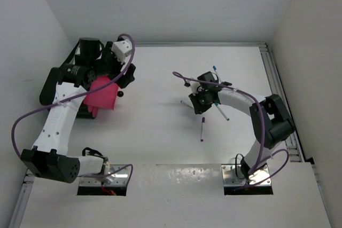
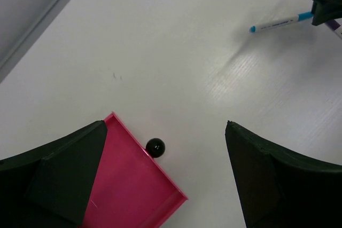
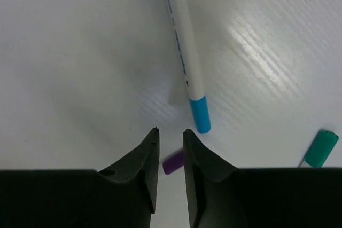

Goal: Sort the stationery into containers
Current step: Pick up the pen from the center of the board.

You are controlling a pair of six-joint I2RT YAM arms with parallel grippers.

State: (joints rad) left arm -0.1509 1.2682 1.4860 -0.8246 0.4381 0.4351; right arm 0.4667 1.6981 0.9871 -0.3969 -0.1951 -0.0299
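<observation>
My right gripper (image 3: 171, 130) is low over the table with its jaws nearly closed above the end of a purple-capped pen (image 3: 173, 162). A white pen with a blue cap (image 3: 185, 62) lies just ahead of it. In the top view this gripper (image 1: 196, 102) sits among several pens, with the purple-capped pen (image 1: 202, 129) nearer the front. My left gripper (image 2: 165, 123) is wide open and empty above a corner of the magenta-pink tray (image 2: 133, 185), which also shows in the top view (image 1: 104, 94). The black box (image 1: 83, 112) is mostly hidden under the left arm.
A small black ball (image 2: 155, 147) rests against the tray's edge. A teal pen cap (image 3: 320, 149) lies to the right of the right gripper. A metal rail (image 1: 275, 84) runs along the table's right side. White walls close in the back and both sides.
</observation>
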